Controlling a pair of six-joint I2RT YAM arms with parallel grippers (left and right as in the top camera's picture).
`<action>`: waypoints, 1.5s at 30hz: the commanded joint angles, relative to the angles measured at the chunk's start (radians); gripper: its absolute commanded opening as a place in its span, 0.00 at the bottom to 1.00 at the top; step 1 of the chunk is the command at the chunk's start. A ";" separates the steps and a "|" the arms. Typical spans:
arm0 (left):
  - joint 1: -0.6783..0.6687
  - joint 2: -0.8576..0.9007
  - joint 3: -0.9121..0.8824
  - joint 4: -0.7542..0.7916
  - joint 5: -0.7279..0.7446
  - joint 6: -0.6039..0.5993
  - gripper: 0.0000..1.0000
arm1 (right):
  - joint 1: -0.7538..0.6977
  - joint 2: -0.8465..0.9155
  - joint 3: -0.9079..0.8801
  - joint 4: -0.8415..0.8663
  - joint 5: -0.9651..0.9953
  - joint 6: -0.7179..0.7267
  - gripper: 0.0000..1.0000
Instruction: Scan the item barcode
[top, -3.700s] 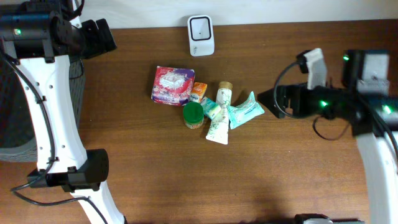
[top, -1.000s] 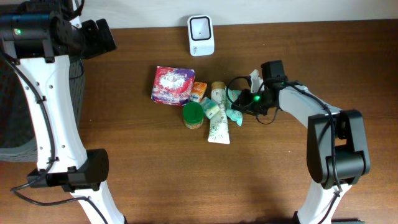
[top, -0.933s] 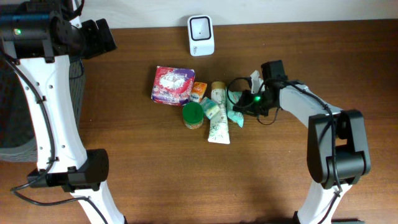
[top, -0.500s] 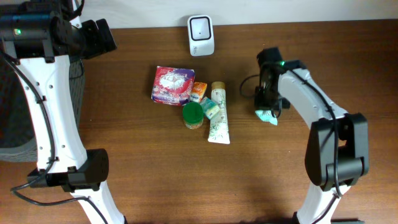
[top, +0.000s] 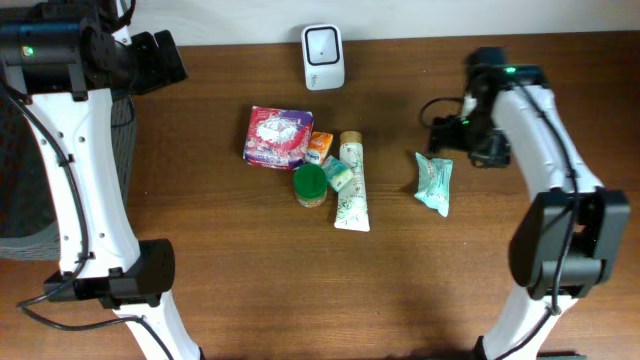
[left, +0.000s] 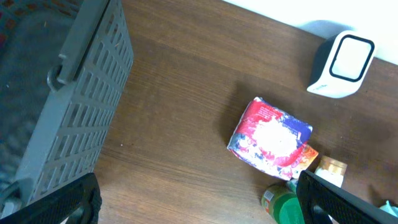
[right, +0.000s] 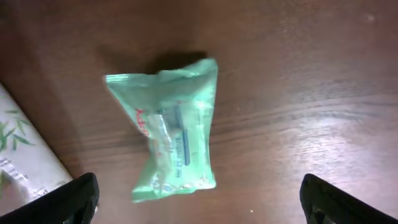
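Nearest the front, white tube (top: 350, 195) flat on the desk (top: 250, 280), gold cap end pointing away. To its right, set apart from the rest: green packet (top: 434, 183), flat on bare wood, touching nothing. Looks crumpled in the right wrist view, printed face up, barcode too small to make out. Back at the cluster, green-lidded jar (top: 311, 184) a little apart from the tube, small teal box between them, small orange box (top: 320, 147) just behind, red packet (top: 279, 136) to the left of that. Just beyond the green packet, right gripper (right: 198, 198) hovering, fingers spread wide, grasping nothing, packet below and clear of both fingers. At the far edge, white scanner (top: 323, 56), well apart from the green packet. Far left, left gripper (left: 198, 196) also spread wide and empty, above the desk beside the grey basket (left: 68, 106).
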 joint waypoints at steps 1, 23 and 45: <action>0.003 -0.019 0.010 0.000 -0.007 0.008 0.99 | -0.177 0.002 -0.069 0.006 -0.348 -0.181 0.99; 0.003 -0.019 0.010 0.000 -0.008 0.008 0.99 | -0.185 0.011 -0.641 0.801 -0.754 -0.102 0.46; 0.003 -0.019 0.010 0.000 -0.008 0.008 0.99 | 0.304 -0.169 -0.379 0.240 0.226 0.116 0.51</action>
